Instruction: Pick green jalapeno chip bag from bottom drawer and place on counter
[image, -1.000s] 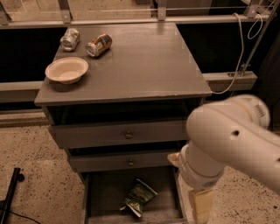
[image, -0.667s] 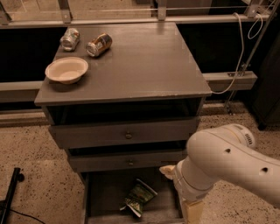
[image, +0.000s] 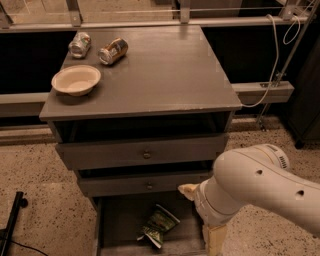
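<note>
You see the bag (image: 159, 225) lying in the open bottom drawer (image: 120, 220), at 6 o'clock from the counter (image: 165, 70). The gripper (image: 215, 241) hangs at 3 o'clock of the bag, near it. Its fingers are spread.

On the counter (image: 165, 75): bowl (image: 76, 79) at front left, left can (image: 80, 44) and right can (image: 113, 51) on their sides behind it. Below, upper drawer (image: 100, 155) and middle drawer (image: 115, 186), both knobbed. Bottom drawer (image: 120, 220) open, green bag (image: 159, 225) crumpled on its floor. Gripper (image: 214, 239) low at the drawer's right side, right of the bag, apart from it, under the white arm (image: 260, 185).
</note>
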